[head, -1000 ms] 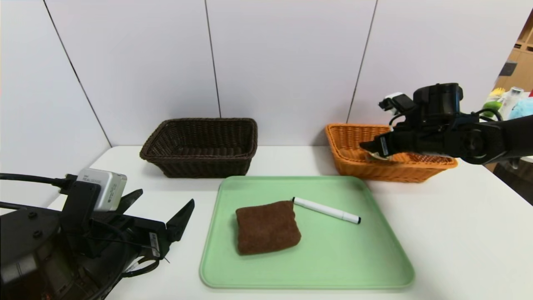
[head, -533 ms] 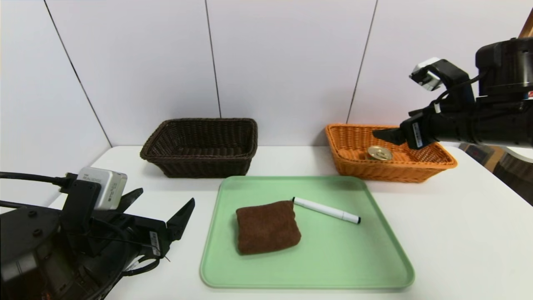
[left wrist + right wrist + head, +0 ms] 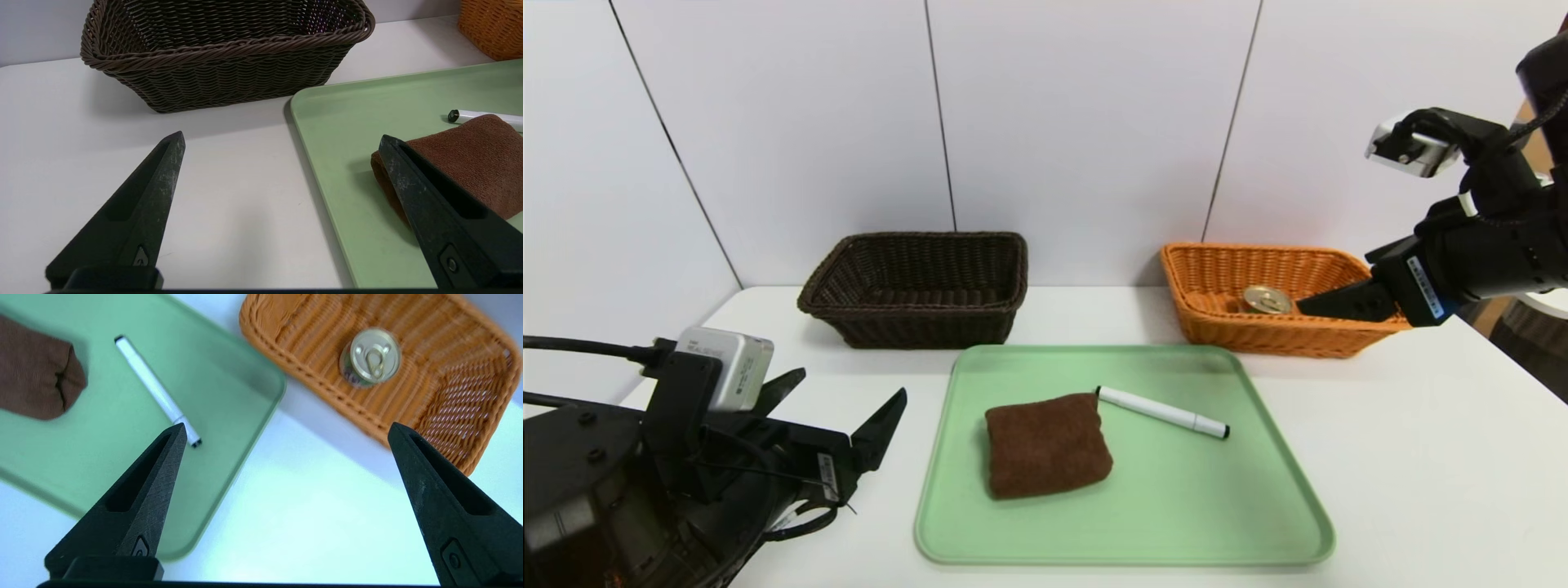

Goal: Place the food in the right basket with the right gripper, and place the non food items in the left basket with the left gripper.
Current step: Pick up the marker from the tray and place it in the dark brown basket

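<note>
My right gripper, pointed black jaws spread and empty, is hovering above the table; the squat gold-lidded tin can is sitting inside the woven orange wicker basket.

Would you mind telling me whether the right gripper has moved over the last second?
Yes: the right gripper has drawn back rightward off the tin can, toward the orange basket's right end.
</note>
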Available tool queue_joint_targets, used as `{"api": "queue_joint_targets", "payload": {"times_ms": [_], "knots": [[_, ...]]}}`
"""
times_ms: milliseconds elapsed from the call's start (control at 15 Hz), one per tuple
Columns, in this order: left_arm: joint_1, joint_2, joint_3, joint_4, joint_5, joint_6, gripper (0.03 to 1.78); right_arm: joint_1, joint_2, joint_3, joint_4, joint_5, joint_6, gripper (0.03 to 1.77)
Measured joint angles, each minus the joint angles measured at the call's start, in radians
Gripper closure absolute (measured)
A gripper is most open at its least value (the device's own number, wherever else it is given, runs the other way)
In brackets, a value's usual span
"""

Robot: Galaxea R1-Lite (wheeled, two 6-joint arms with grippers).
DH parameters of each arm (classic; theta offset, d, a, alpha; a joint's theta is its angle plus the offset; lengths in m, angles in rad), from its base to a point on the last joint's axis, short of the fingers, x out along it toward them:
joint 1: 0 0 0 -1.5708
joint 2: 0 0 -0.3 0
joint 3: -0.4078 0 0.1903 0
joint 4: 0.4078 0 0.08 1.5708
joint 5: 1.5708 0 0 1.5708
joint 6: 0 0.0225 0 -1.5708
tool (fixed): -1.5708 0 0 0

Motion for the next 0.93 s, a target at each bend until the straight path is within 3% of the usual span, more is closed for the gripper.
{"api": "queue_joint_targets", "payload": {"times_ms": [267, 533, 933], "knots": [[0.000, 0.000, 0.001, 0.000, 0.001, 0.000, 0.12, 0.009, 0.069, -0.059, 0.111, -0.007, 0.012, 0.11], [0.000, 0.000, 0.002, 0.001, 0.001, 0.001, 0.12, 0.049, 0.151, -0.078, 0.119, -0.006, 0.014, 0.11], [0.000, 0.006, 0.003, 0.002, 0.005, 0.001, 0.12, 0.170, 0.262, -0.126, 0.118, -0.028, 0.054, 0.11]]}}
